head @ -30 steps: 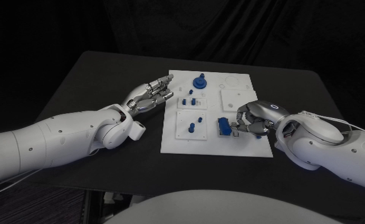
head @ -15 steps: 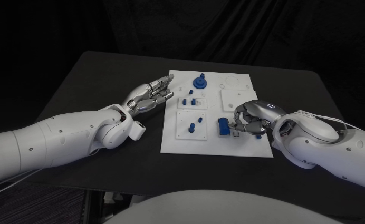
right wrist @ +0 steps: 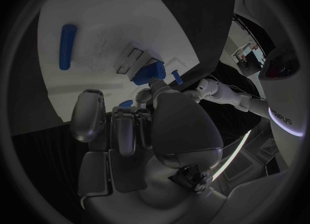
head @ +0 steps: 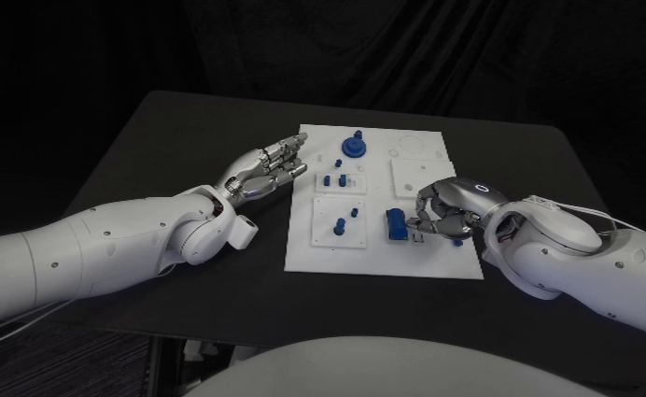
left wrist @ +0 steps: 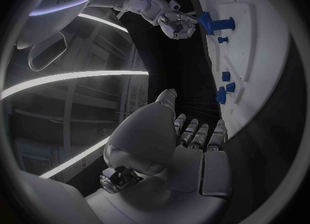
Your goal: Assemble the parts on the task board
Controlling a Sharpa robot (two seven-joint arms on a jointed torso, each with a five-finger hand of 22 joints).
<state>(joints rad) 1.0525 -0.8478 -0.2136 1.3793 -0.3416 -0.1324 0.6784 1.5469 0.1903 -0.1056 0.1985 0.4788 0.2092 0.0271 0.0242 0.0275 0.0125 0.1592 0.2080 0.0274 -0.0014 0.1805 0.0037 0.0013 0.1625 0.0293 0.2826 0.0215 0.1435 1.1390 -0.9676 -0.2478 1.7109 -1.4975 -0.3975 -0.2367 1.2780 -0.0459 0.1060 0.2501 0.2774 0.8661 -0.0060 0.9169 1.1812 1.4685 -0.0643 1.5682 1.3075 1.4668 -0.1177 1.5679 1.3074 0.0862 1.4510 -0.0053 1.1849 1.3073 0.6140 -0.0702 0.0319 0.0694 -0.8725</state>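
The white task board (head: 384,252) lies in the middle of the black table (head: 161,135), with small blue parts standing on it. A blue block-shaped part (head: 396,224) stands near the board's right front, and the right hand (head: 451,208) bends over the board just beside it, fingers curled down; whether they clasp any part I cannot tell. The left hand (head: 270,168) rests at the board's left edge, fingers straight, side by side, holding nothing.
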